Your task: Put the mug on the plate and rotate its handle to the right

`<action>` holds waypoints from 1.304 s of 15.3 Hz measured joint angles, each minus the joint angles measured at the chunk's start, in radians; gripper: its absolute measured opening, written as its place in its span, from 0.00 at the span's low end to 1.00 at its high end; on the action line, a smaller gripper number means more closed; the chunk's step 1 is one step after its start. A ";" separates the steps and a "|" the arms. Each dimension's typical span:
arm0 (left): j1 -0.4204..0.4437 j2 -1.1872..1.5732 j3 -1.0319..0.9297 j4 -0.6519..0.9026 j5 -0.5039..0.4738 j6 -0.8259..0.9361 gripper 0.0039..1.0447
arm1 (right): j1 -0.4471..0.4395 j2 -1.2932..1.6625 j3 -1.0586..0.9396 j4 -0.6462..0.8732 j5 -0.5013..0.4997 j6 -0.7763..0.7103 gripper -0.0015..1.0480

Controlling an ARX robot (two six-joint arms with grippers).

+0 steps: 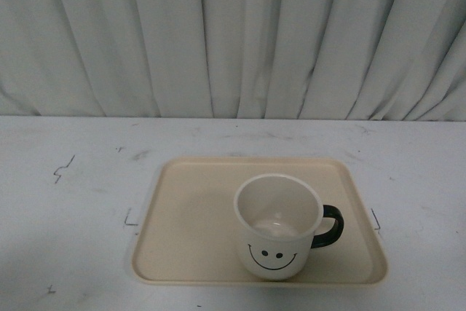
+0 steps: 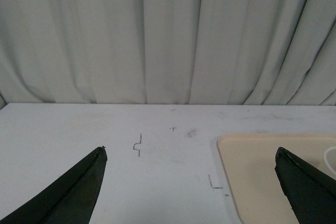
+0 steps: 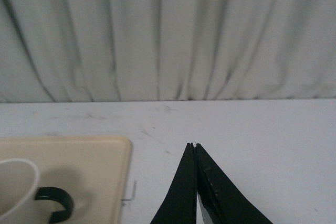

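Observation:
The white mug point(image 1: 277, 227) with a black smiley face stands upright on the beige plate point(image 1: 189, 209), in its front part, just right of the middle. Its black handle point(image 1: 330, 226) points to the right. Neither gripper shows in the front view. In the left wrist view my left gripper point(image 2: 191, 150) is open and empty above the table, left of the plate point(image 2: 257, 174); a sliver of the mug's rim point(image 2: 332, 160) shows. In the right wrist view my right gripper point(image 3: 193, 145) is shut and empty, right of the plate point(image 3: 89, 163), the mug point(image 3: 16, 187) and its handle point(image 3: 56, 203).
The table point(image 1: 65, 202) is white with small black pen marks point(image 1: 64, 168) around the plate. A pleated white curtain point(image 1: 233, 34) hangs along the table's far edge.

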 joint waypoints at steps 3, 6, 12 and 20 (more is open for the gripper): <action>0.000 0.000 0.000 0.000 0.000 0.000 0.94 | -0.014 -0.102 -0.011 -0.060 -0.005 0.002 0.02; 0.000 0.000 0.000 0.000 0.000 0.000 0.94 | -0.013 -0.226 -0.029 -0.169 -0.007 0.002 0.02; 0.000 0.000 0.000 0.000 0.000 0.000 0.94 | -0.013 -0.500 -0.035 -0.417 -0.007 0.003 0.02; 0.000 0.000 0.000 0.000 0.000 0.000 0.94 | -0.013 -0.729 -0.035 -0.640 -0.007 0.003 0.02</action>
